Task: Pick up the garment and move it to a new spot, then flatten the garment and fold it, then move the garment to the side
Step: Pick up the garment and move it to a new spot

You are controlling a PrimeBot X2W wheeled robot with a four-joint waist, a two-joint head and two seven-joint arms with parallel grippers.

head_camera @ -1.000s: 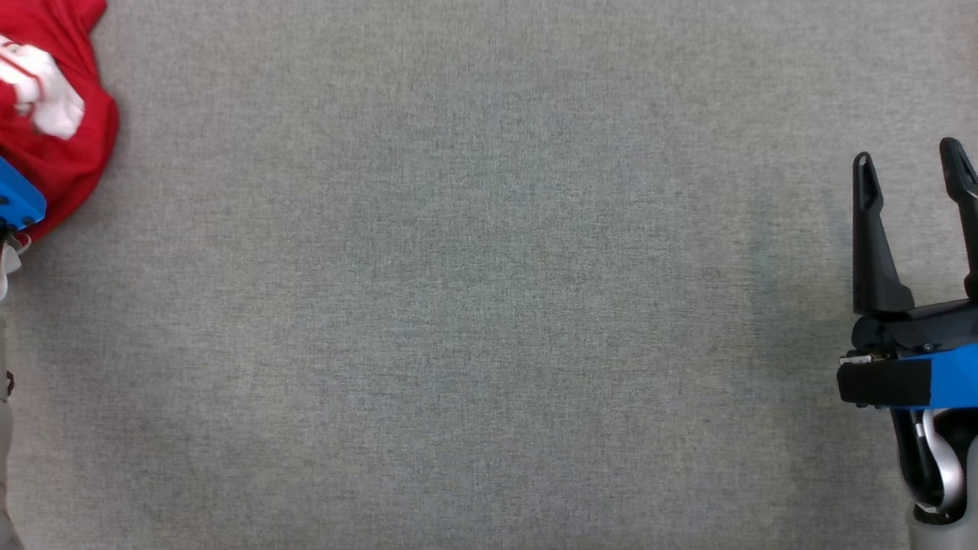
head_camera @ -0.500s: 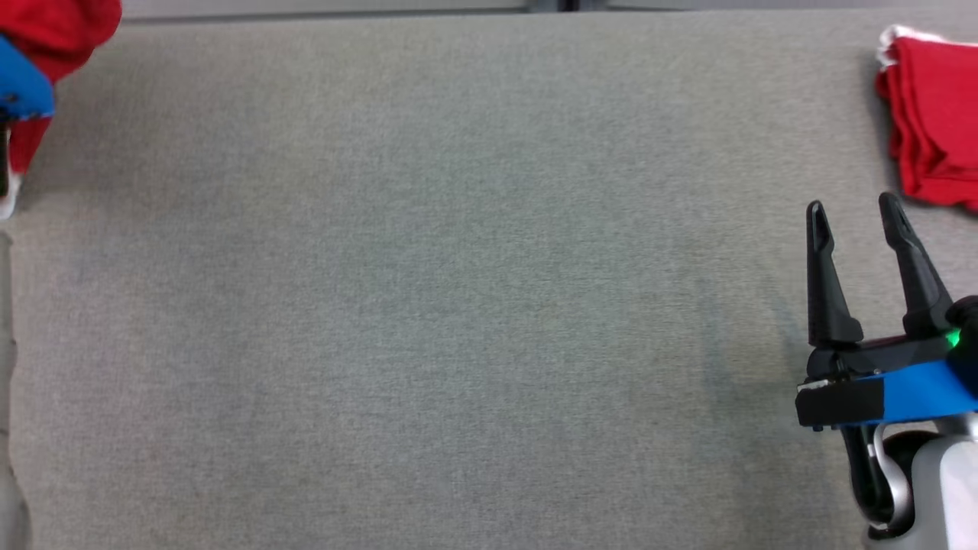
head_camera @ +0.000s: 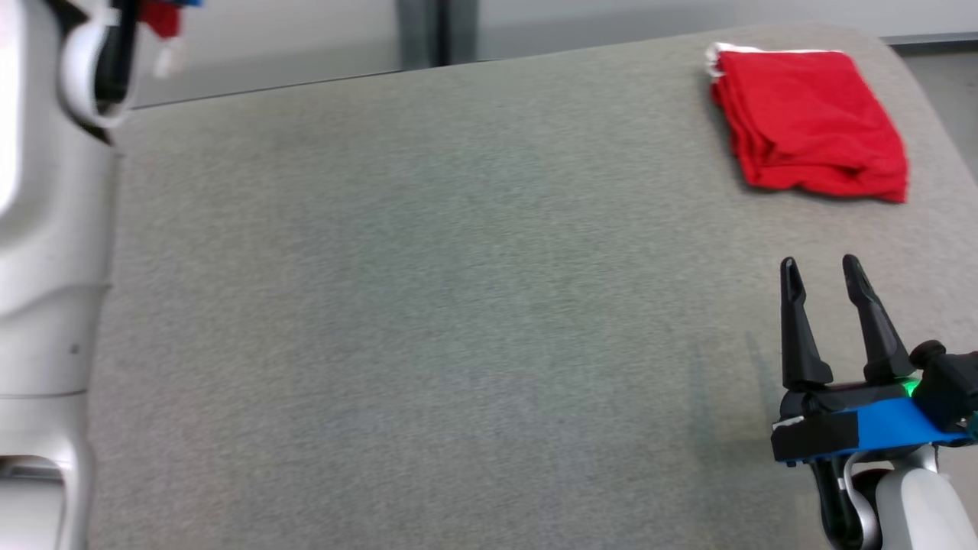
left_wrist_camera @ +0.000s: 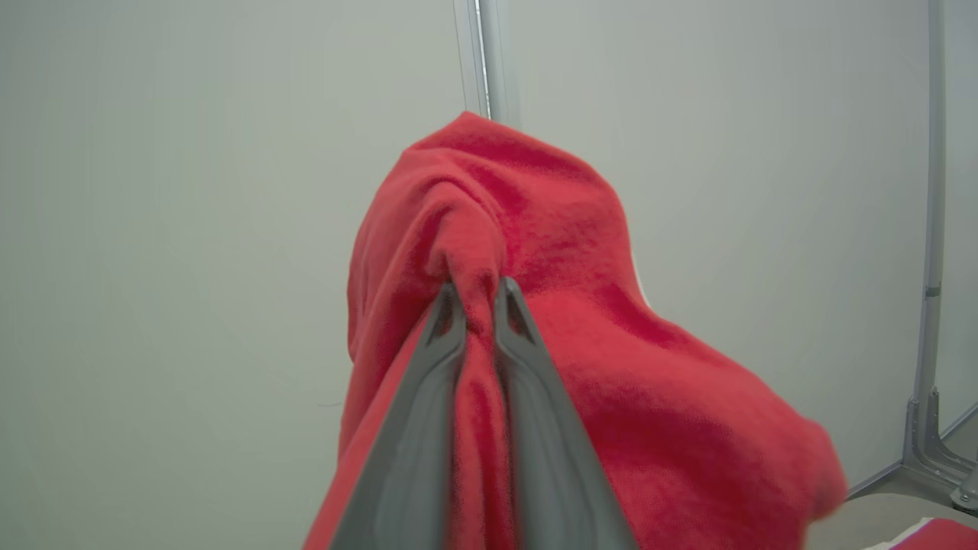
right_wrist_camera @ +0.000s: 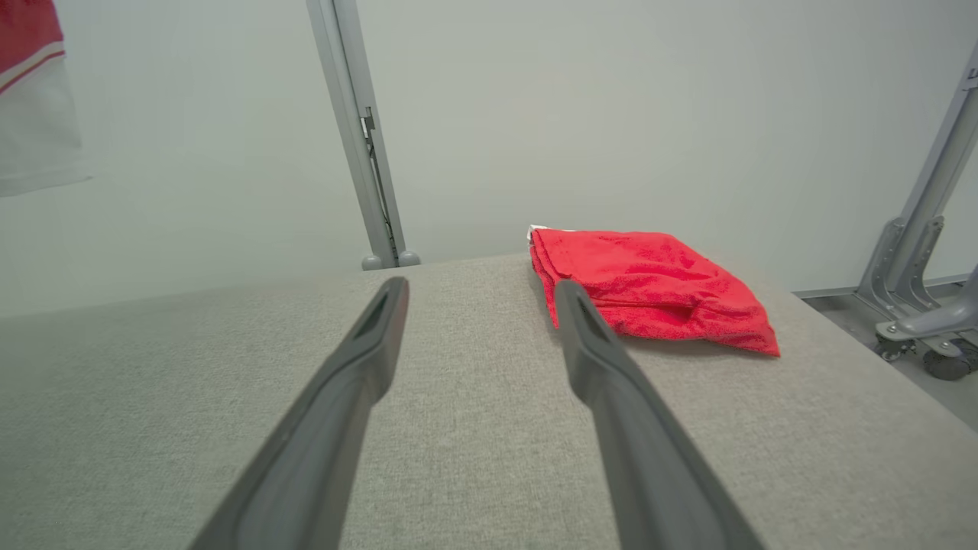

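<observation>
Holds the red garment in the left gripper, fingers pinched tight on a fold, high at the head view's upper left, up and left of the bare grey table; likely needs a carry down and right. Has the right gripper spread wide and empty at lower right, well apart, nearer the folded red stack. Cuts off most of the held cloth at the frame's top edge beside the pale forearm; cannot tell its long axis or how low it hangs.
</observation>
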